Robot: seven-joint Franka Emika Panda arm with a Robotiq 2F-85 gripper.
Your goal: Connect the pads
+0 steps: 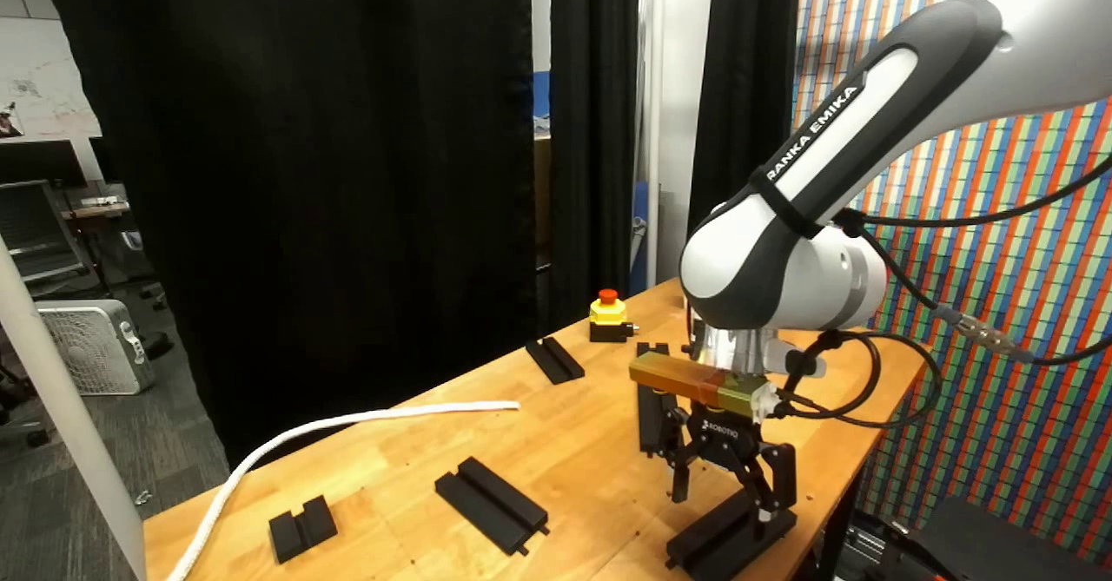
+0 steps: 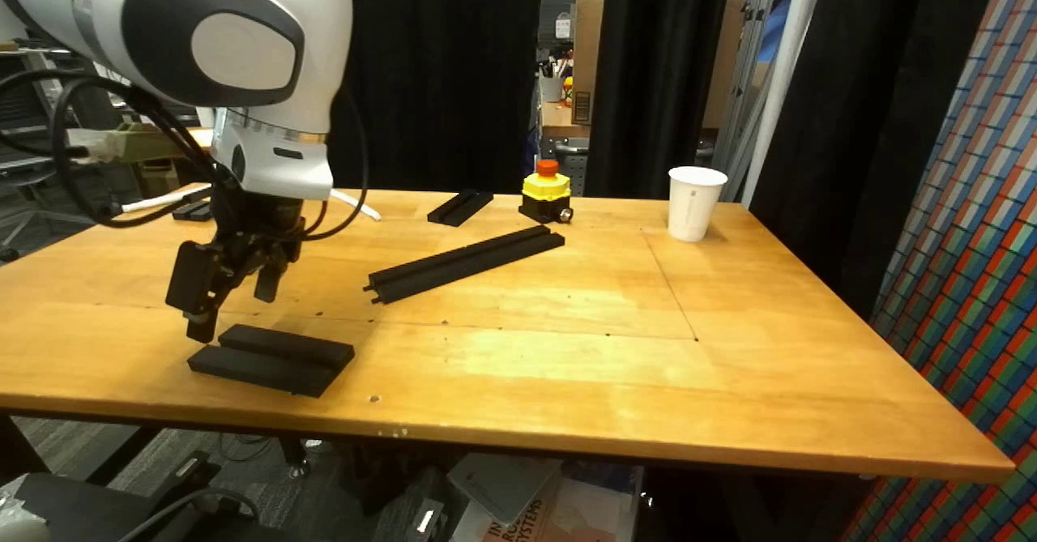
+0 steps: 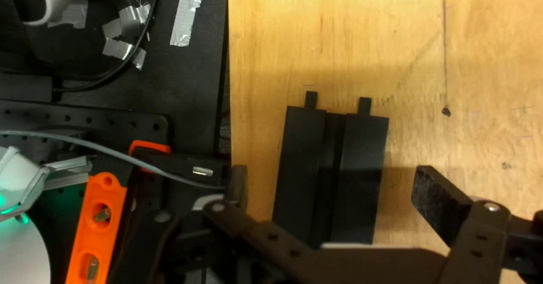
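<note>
Pad point(image 3: 331, 173) lies black, grooved, two-pegged, beside the table's near edge point(image 2: 632, 450), with room rightward. Gripper point(image 3: 331, 185) gapes wide, empty.

"What colour are the pads point(image 1: 492, 506)?"
"Matte black, like the fingers point(image 3: 441, 205); the surface point(image 2: 794, 364) is honey-coloured wood."
"Along its edge by the black curtains point(image 1: 304, 199)?"
"A stop button point(image 2: 547, 186), red over yellow over black, and near the corner a white cup point(image 2: 694, 206)."
"And past the end edge?"
"A backdrop point(image 1: 1042, 277) of small red, orange, green and blue blocks."
</note>
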